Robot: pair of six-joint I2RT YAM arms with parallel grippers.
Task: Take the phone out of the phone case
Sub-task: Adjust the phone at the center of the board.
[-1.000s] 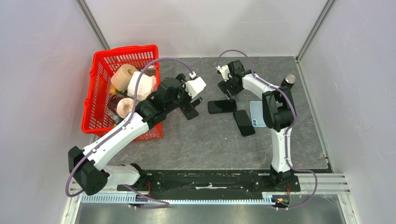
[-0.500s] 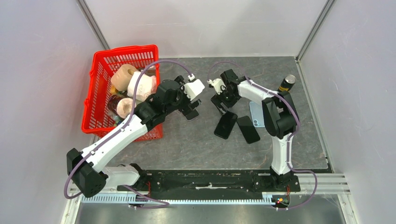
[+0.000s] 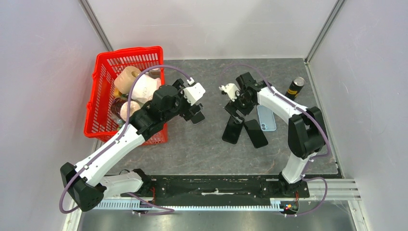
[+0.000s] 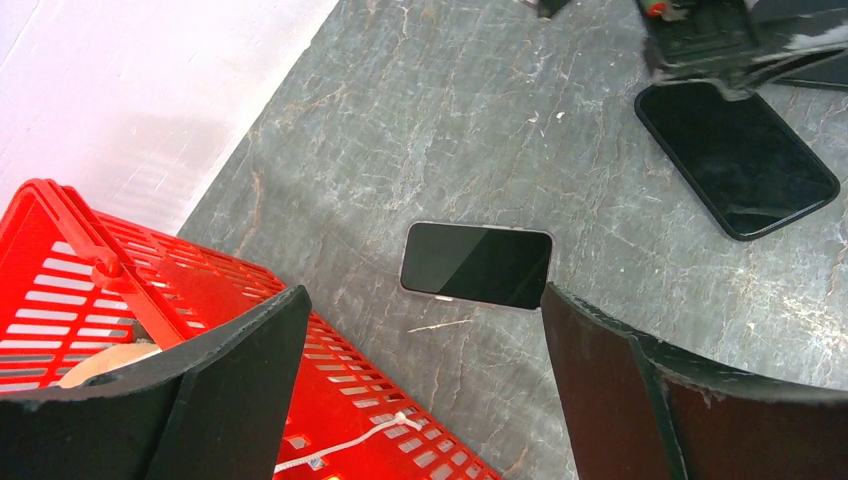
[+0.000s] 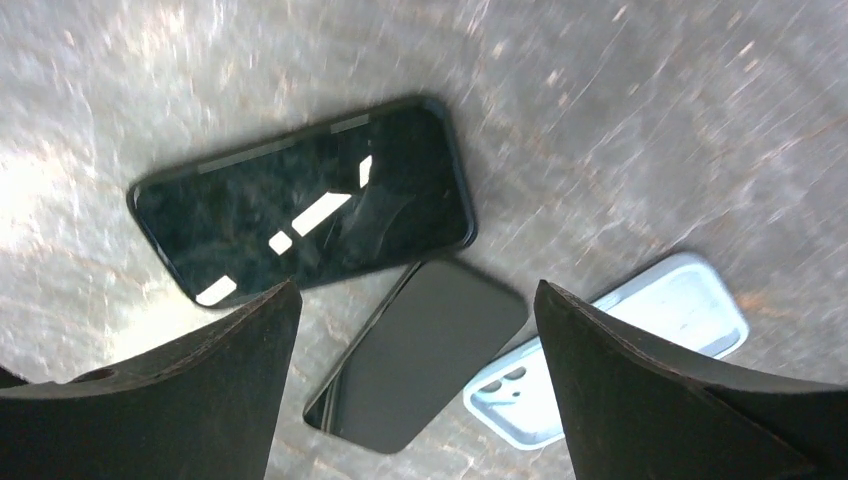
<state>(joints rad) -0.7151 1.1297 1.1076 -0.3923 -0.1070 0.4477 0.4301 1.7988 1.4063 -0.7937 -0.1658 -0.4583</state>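
Note:
Three flat items lie mid-table: a glossy black phone (image 3: pixel 233 130) (image 5: pixel 305 215), a matte black slab (image 3: pixel 255 133) (image 5: pixel 420 355) and a light blue phone case (image 3: pixel 266 118) (image 5: pixel 610 365) with camera holes. I cannot tell which black item is cased. My right gripper (image 3: pixel 236 107) (image 5: pixel 417 295) is open and empty, hovering just above them. A smaller black phone (image 3: pixel 197 117) (image 4: pixel 477 264) lies screen up near the basket. My left gripper (image 3: pixel 194 109) (image 4: pixel 420 300) is open and empty above it. The glossy phone also shows in the left wrist view (image 4: pixel 737 158).
A red basket (image 3: pixel 103 77) (image 4: pixel 150 290) with paper rolls and bottles stands at the left, close to my left arm. A dark can (image 3: pixel 295 88) stands at the back right. Grey walls enclose the mat on three sides.
My right gripper came forward from the back of the mat over the phones. The glossy phone swung from lying crosswise to diagonal. My left gripper drew slightly left.

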